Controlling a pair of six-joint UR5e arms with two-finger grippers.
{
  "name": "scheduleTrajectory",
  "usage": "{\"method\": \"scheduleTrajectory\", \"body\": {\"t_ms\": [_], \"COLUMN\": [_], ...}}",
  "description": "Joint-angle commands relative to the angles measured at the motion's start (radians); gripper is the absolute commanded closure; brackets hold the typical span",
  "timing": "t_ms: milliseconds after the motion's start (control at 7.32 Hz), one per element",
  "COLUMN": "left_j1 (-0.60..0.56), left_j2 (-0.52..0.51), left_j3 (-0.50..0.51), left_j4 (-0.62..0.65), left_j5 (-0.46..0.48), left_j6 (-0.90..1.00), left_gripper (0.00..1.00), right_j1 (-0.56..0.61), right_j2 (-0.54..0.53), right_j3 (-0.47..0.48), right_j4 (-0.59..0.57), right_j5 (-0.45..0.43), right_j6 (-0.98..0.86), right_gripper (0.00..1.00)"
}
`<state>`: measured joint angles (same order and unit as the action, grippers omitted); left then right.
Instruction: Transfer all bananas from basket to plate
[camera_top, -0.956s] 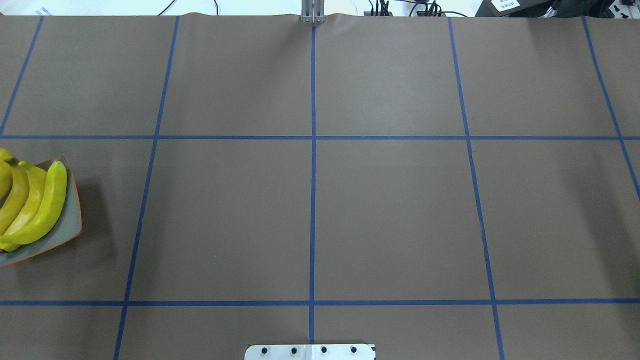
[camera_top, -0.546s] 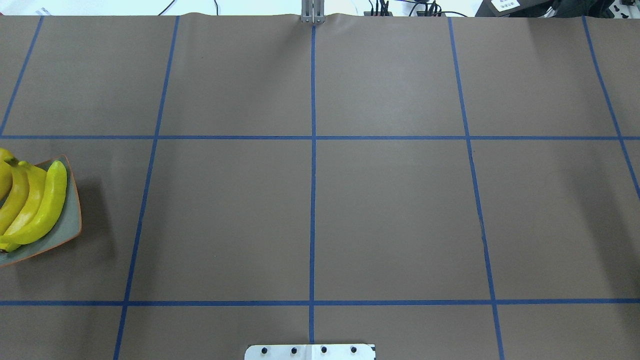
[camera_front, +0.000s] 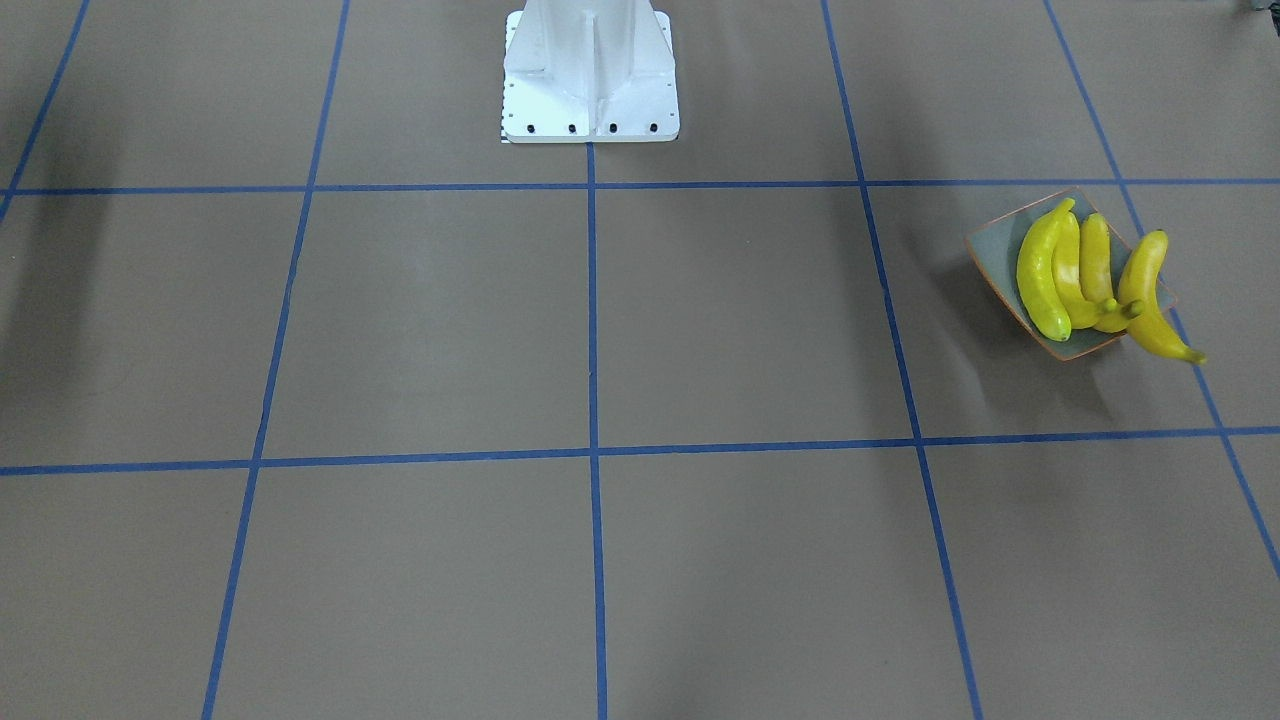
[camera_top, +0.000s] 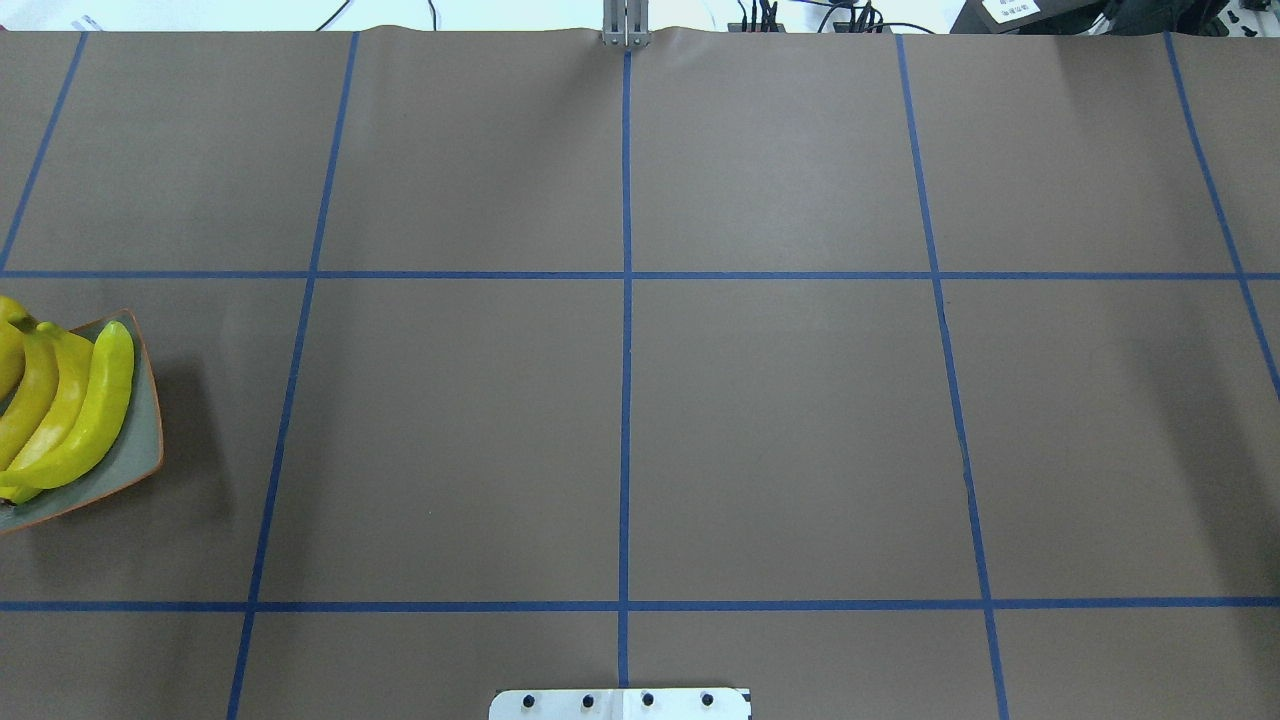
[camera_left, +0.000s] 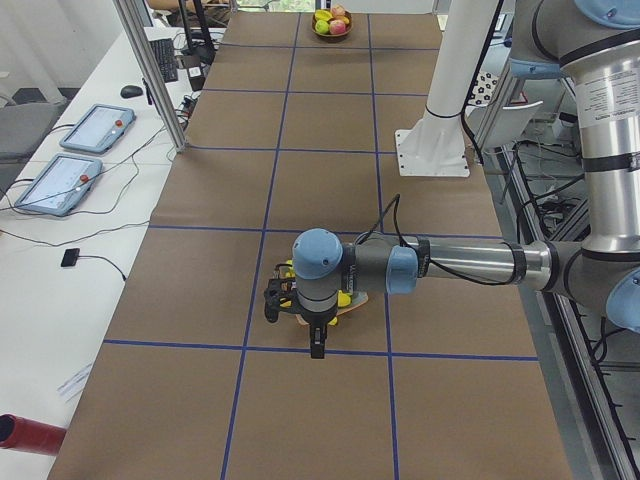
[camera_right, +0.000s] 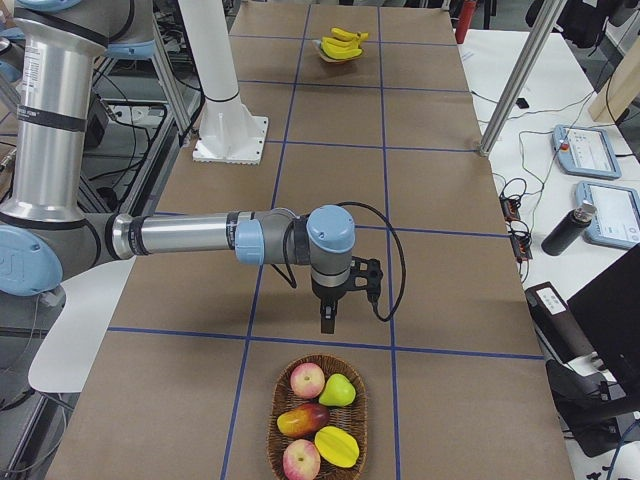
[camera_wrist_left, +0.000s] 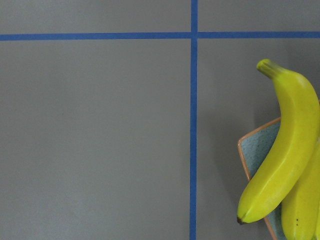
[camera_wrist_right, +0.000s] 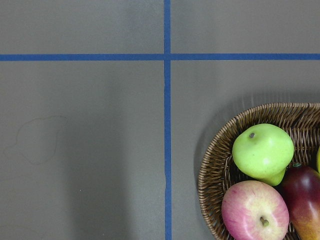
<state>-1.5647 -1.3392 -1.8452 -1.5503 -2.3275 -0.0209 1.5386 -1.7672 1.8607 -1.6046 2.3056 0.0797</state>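
Compared against the overhead views from a second and half a second before and found nothing moved. Saw the bananas (camera_top: 95, 400) side by side on the plate (camera_top: 135, 457), in the same spot at the left edge of the bench (camera_top: 620, 420), partly cut off by the frame.

From across the bench, counted four bananas: three inside the plate, and the fourth overhanging its outer rim with its tip past the edge. Noted wide bare brown paper with blue tape lines between the plate and the white mount (camera_front: 590, 80), and across the whole middle. Found the wicker basket (camera_right: 277, 400) at the opposite end, holding mixed fruit (camera_right: 307, 380).

Saw the left arm (camera_left: 460, 262) stretched level over the bench, wrist bent down, left hand (camera_left: 316, 347) pointing straight down near the plate and hiding most of it from the side. Saw the right arm (camera_right: 190, 238) likewise level, right hand (camera_right: 327, 322) pointing down just short of the basket's far rim. Could not tell from the side views whether either hand was spread or pressed together.
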Motion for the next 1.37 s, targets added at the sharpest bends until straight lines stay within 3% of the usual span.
{"method": "scheduleTrajectory", "body": {"t_ms": [0,1229], "left_j1": [0.0,0.003], "left_j2": [0.0,-0.018], "left_j3": [0.0,-0.002], "left_j4": [-0.001,-0.002], "left_j5": [0.0,-0.001], "left_j6": [0.001,0.001], "left_gripper": [0.0,0.0], "right_j1": [0.0,0.0], "right_j2": [0.0,0.0], "right_j3": [0.0,-0.008], "right_j4": [0.0,-0.002], "right_j5": [0.0,-0.002], "right_j6": [0.0,-0.009], "right_gripper": [0.0,0.0]}}
